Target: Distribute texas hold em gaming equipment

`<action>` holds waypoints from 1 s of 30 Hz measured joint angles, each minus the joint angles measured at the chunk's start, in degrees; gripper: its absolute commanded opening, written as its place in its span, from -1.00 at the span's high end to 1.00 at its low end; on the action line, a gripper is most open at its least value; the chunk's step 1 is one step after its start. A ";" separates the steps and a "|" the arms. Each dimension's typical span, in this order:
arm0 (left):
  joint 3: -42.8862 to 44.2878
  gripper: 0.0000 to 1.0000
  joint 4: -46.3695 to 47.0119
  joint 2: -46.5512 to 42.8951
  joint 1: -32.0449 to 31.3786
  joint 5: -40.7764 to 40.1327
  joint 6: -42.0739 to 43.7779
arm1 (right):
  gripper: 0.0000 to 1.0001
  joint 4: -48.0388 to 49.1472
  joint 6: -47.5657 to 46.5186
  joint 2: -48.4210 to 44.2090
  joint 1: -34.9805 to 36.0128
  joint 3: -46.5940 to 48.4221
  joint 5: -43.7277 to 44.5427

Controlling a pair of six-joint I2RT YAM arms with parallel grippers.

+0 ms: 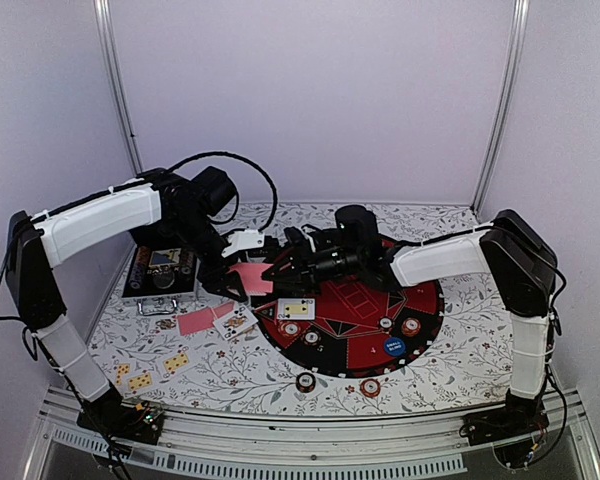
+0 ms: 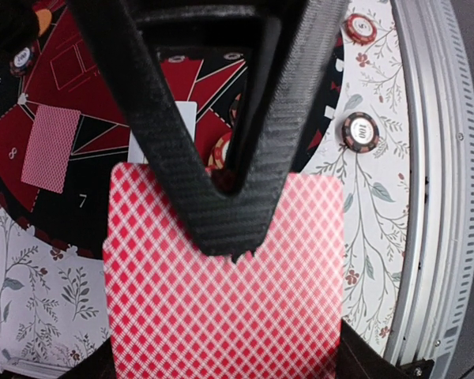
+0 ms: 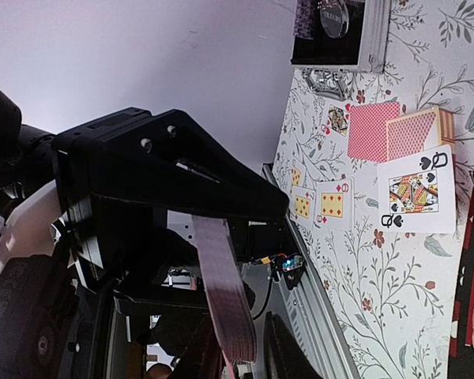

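A pink-red-backed deck of playing cards (image 1: 249, 276) hangs in the air over the mat's left edge. My left gripper (image 1: 232, 284) is shut on it; the deck (image 2: 221, 292) fills the lower left wrist view and hides my fingertips. My right gripper (image 1: 272, 271) reaches in from the right. One of its fingers (image 2: 221, 213) lies over the deck's back. In the right wrist view the deck (image 3: 225, 300) shows edge-on between my right fingertips (image 3: 288, 355), with a gap on one side. A face-up card (image 1: 296, 308), chips (image 1: 311, 338) and a blue button (image 1: 394, 348) lie on the mat.
The round black-and-red mat (image 1: 425, 300) lies centre right. The silver case (image 1: 160, 272) stands at the left. Several cards (image 1: 195, 321) lie in front of it, a queen (image 3: 415, 193) among them. Two chips (image 1: 306, 381) lie off the mat near the front edge.
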 measured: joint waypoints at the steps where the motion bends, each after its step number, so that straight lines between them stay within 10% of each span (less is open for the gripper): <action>1: 0.00 0.16 0.00 0.00 0.00 -0.04 0.00 | 0.67 -0.26 -0.20 -0.26 0.00 -0.15 0.15; 10: -0.04 0.17 -0.70 0.02 0.04 -0.68 0.02 | 1.00 -1.75 -1.36 -1.40 -0.35 -0.79 0.37; 30: -0.04 0.20 -0.70 0.09 0.07 -0.85 0.04 | 1.00 -4.28 -2.19 -4.11 -1.84 -2.95 -0.31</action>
